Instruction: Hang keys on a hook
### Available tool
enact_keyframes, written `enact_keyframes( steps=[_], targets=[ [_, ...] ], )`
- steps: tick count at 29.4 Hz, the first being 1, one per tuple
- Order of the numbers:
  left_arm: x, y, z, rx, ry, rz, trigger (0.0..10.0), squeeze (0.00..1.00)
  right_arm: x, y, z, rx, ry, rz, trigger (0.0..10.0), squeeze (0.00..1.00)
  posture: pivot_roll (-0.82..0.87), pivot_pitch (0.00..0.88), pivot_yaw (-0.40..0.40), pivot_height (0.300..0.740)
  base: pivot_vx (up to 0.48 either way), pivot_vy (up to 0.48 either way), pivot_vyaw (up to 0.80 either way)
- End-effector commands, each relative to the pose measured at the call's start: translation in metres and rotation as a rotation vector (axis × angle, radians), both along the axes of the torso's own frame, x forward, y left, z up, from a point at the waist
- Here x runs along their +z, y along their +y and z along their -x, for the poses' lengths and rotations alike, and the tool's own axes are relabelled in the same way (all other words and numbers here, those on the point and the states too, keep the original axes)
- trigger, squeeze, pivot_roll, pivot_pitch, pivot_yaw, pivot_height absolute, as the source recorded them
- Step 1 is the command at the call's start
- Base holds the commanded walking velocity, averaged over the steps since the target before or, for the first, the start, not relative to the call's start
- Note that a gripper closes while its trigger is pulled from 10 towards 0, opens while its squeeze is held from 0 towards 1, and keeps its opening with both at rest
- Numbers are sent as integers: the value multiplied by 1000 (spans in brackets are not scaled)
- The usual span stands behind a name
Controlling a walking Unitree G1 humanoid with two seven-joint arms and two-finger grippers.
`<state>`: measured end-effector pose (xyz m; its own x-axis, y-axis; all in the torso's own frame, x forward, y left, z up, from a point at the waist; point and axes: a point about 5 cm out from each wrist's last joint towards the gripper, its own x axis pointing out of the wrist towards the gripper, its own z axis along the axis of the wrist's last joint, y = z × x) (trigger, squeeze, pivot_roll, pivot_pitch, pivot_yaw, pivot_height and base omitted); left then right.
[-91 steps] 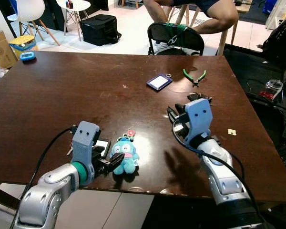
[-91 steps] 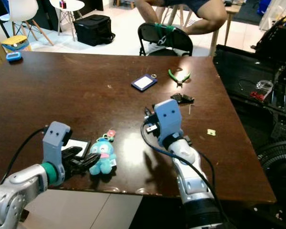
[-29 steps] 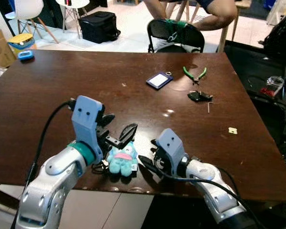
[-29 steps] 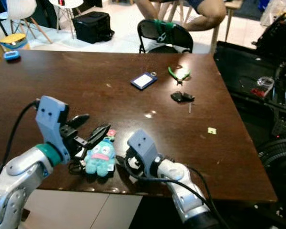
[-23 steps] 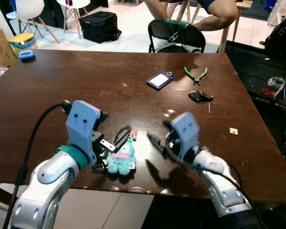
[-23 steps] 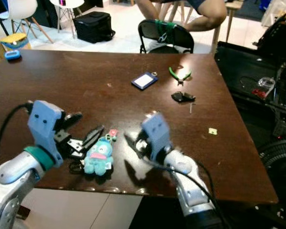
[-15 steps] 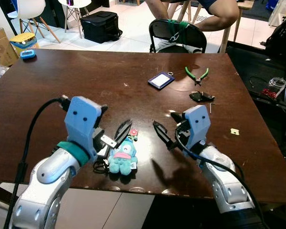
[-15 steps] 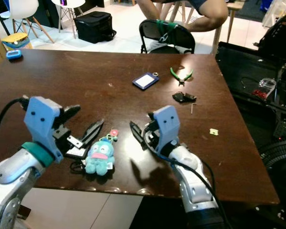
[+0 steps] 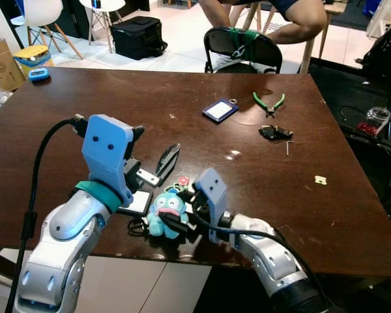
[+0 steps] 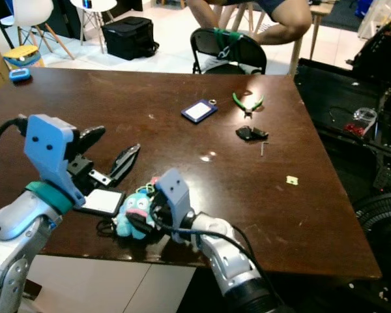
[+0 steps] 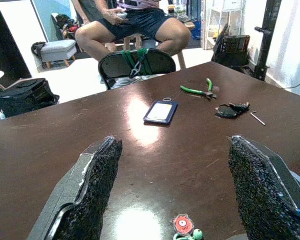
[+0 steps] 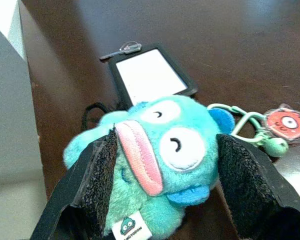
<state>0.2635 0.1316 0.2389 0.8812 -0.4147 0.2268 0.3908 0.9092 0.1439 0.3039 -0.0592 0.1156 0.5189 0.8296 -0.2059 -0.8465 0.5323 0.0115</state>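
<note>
Two grippers at the near edge of the dark table [image 9: 104, 111]. Right gripper [image 12: 165, 175] low at the teal plush keychain [image 9: 168, 212], jaws wide, one black finger on each flank of the plush body; pads look close to or just brushing the fur, not yet squeezing. Left gripper [image 9: 158, 164] raised well above and to the far left of the plush, jaws spread wide, holding nothing.

Keychain lies flat near the table's near edge: plush, a green clip ring [image 12: 245, 122] with a small red charm [image 12: 289, 121], a key [image 12: 121, 50] beside a black-framed card holder [image 12: 149, 77] touching the plush's left side.

No hook visible in any view.

Judgement: grasp step in hand. Close evenly on the plush's middle so it does not squirt out sideways. Keep fingertips clear of the card holder, or it lifts too. Ring and charm should dangle free for hooking later. Lift slowly; plush compresses, grip may slacken.

Far side: blue card [image 9: 217, 111], green pliers [image 9: 268, 102], seated person [image 9: 274, 16].
</note>
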Motion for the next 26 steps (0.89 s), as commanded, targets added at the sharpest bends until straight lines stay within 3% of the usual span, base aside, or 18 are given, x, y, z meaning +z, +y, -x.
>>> enact_keyframes(
  steps=[1,7,9,12,14,16,18,19,20,21,22,26],
  targets=[
    [-1,-1,3,-6,-1,0,10000,0,-5,1,1,21,16,27,10000,0,-77,85,103,740,0,0,0],
    [0,-1,3,-4,7,0,10000,0,-14,7,-1,33,51,86,10000,0,-63,95,103,740,0,0,0],
    [-1,0,3,3,13,3,10000,0,-18,7,-7,-50,64,108,10000,0,-60,100,105,740,0,0,0],
    [-1,0,3,3,13,3,10000,0,-18,7,-7,-50,64,108,10000,0,-60,100,105,740,0,0,0],
    [-1,1,3,5,15,4,10000,0,-19,5,-12,-113,76,110,10000,0,-60,100,105,740,0,0,0],
    [-1,2,4,9,21,6,10000,0,-26,0,-18,-203,148,108,10000,0,-56,102,109,740,0,0,0],
    [-1,2,4,9,21,6,10000,0,-26,0,-18,-203,148,108,10000,0,-56,102,109,740,0,0,0],
    [-2,2,4,12,22,6,10000,0,-29,-1,-18,-209,172,113,4471,0,-56,102,109,740,0,0,0],
    [-2,2,4,12,22,6,10000,0,-29,-1,-18,-209,172,113,4471,0,-56,102,109,740,0,0,0],
    [-1,4,4,16,23,6,10000,0,-31,-1,-19,-213,190,115,1569,0,-48,104,111,740,0,0,0],
    [-1,4,4,19,24,6,10000,0,-31,-2,-19,-211,197,115,0,0,-48,104,111,740,0,0,0],
    [-1,4,4,22,27,8,10000,0,-29,-2,-19,-200,201,91,0,0,-48,104,112,740,0,0,0]
  ],
)
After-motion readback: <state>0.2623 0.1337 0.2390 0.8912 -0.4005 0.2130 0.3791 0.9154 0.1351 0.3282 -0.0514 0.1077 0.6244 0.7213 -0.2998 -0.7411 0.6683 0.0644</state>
